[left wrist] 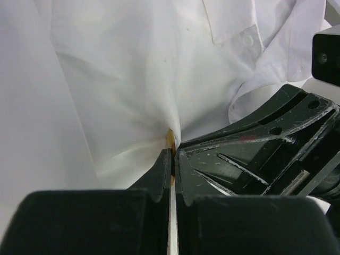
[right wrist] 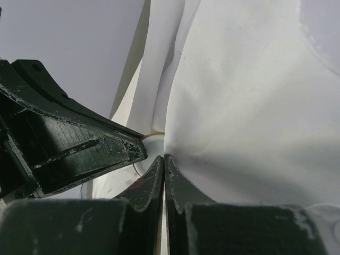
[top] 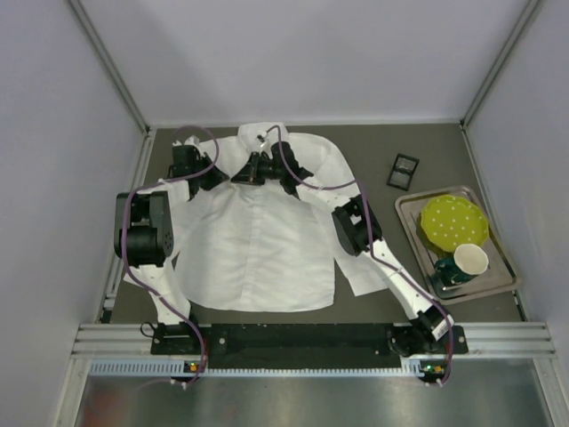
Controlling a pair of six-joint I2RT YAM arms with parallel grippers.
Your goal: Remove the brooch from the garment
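From where I stand, both arms meet just below the collar of the shirt, which lies flat and face-up on the table. The left gripper has its jaws pressed together on the brooch. Only a sliver of orange-gold shows at the fingertips, with the cloth puckering into that one spot. The right gripper sits right against it, tip to tip, its jaws closed on a fold of the white fabric just beside the pin. To my eye this is the pulling-apart step: one hand has the pin, the other anchors the cloth. To do it well, the right side should hold the fabric down and steady while the left draws the brooch away along the line of its pin, slowly, so the cloth does not tent up and travel with it. I cannot see the clasp or the back of the brooch, so I cannot tell whether it is undone. If the pucker deepens as the pull begins, easing off would be wiser than tugging, since the left grip on that thin edge looks easy to lose. The tray stands well apart to the right.
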